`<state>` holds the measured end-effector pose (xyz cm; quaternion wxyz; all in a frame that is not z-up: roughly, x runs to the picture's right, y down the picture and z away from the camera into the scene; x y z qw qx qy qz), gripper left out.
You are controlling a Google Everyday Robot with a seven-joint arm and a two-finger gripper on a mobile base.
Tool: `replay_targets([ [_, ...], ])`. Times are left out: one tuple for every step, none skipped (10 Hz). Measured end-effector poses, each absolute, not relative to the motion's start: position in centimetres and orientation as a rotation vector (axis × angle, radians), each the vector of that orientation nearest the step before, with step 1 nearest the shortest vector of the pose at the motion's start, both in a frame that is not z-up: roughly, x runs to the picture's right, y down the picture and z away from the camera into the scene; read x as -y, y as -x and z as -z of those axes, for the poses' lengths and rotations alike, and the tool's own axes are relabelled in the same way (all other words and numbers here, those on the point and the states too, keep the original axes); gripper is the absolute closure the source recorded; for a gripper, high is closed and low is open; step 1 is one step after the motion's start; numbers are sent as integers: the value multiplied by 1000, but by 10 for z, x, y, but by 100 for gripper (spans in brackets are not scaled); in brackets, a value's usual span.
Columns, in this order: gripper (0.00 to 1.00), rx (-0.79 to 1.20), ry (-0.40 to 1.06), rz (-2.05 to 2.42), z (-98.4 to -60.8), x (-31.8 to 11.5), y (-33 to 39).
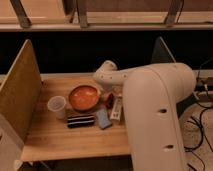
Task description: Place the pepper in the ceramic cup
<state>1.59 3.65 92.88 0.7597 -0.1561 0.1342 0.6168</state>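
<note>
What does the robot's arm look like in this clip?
The arm is smooth, off-white, with thick rounded links, a bulbous joint, and small dark round holes on its big near segment. No cables show on it. The gripper, at its far end beside the orange bowl, is mostly hidden.

- The arm (152,107) is showing plain off-white all over.
- The gripper (111,94), just right of the bowl, is looking pale and shadowed.
- The bowl (84,97) is glowing orange.
- The ceramic cup (57,106), left of the bowl, is appearing plain whitish.
- The pepper (108,101) is showing dark red.
- The flat packet (81,120), near the bowl, is wearing black and pale stripes.
- The small block (103,119) is looking grey-blue.
- The table (65,142) is showing light wood.
</note>
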Motion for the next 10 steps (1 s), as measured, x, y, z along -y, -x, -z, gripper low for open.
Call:
replay_targets([
  [35, -282, 360, -1363, -932, -42, -19],
  [35, -274, 370, -1378, -934, -45, -24],
  [35, -271, 374, -1391, -935, -46, -29],
  [35, -268, 369, -1406, -936, -45, -37],
  [35, -267, 365, -1415, -936, -44, -42],
  [35, -268, 367, -1434, -937, -45, -46],
  [35, -269, 376, -1450, -938, -49, -48],
  [35, -271, 394, -1463, -940, -54, -47],
  [35, -269, 407, -1465, -942, -58, -43],
  [35, -264, 420, -1465, -943, -60, -40],
])
